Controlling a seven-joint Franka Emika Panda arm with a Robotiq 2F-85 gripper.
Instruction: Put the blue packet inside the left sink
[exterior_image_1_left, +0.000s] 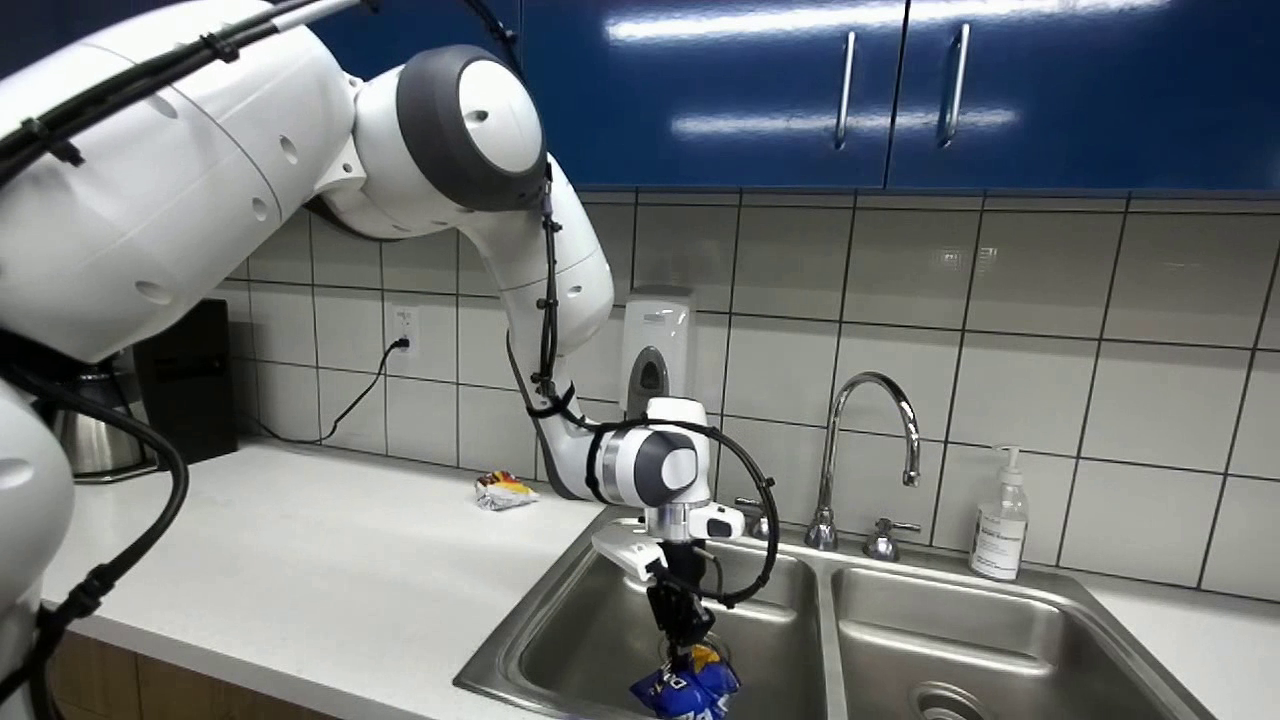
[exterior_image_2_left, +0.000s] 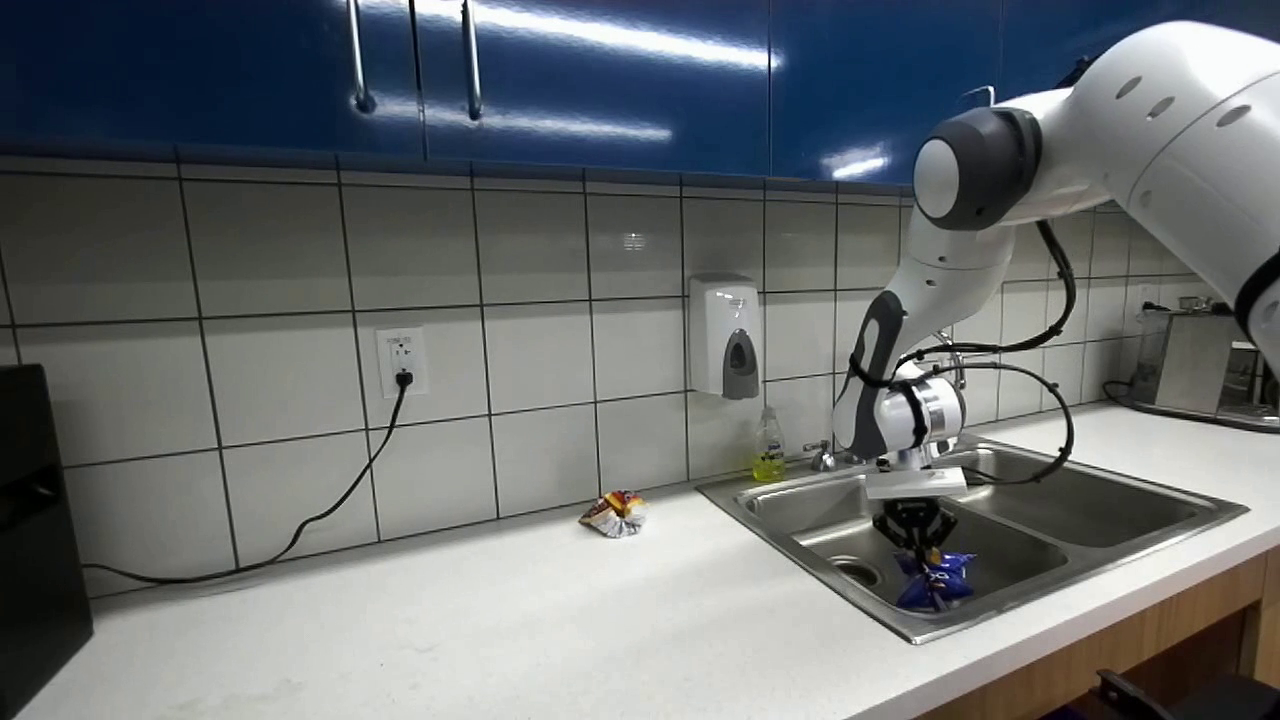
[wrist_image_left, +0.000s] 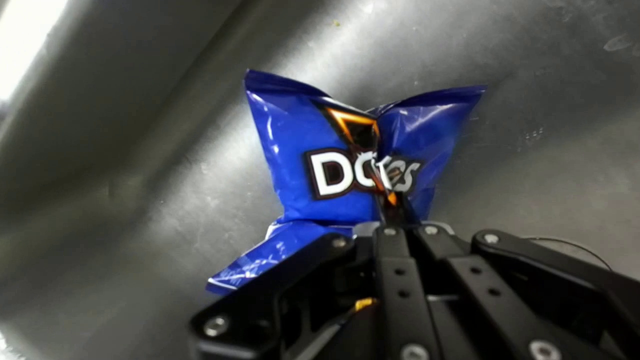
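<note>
The blue packet (wrist_image_left: 325, 150), crinkly with white lettering, is pinched at its middle by my gripper (wrist_image_left: 397, 212). The fingers are closed with the folded packet between them. In both exterior views the packet (exterior_image_1_left: 690, 695) (exterior_image_2_left: 940, 582) hangs below the gripper (exterior_image_1_left: 681, 655) (exterior_image_2_left: 926, 562), within the outline of the left sink (exterior_image_1_left: 590, 635) (exterior_image_2_left: 815, 510). Grey steel of the left sink (wrist_image_left: 165, 240) lies behind the packet in the wrist view. I cannot tell whether the packet touches the basin floor. The fingertips are partly hidden by the packet's folds.
The twin basin (exterior_image_1_left: 960, 640) adjoins on the far side of a divider (exterior_image_1_left: 832, 640). The faucet (exterior_image_1_left: 830, 450) and soap bottle (exterior_image_1_left: 1000, 525) stand behind the basins. A small yellowish-orange item (exterior_image_1_left: 503, 491) lies on the white counter (exterior_image_1_left: 300, 560). A dispenser (exterior_image_2_left: 725, 335) hangs on the wall.
</note>
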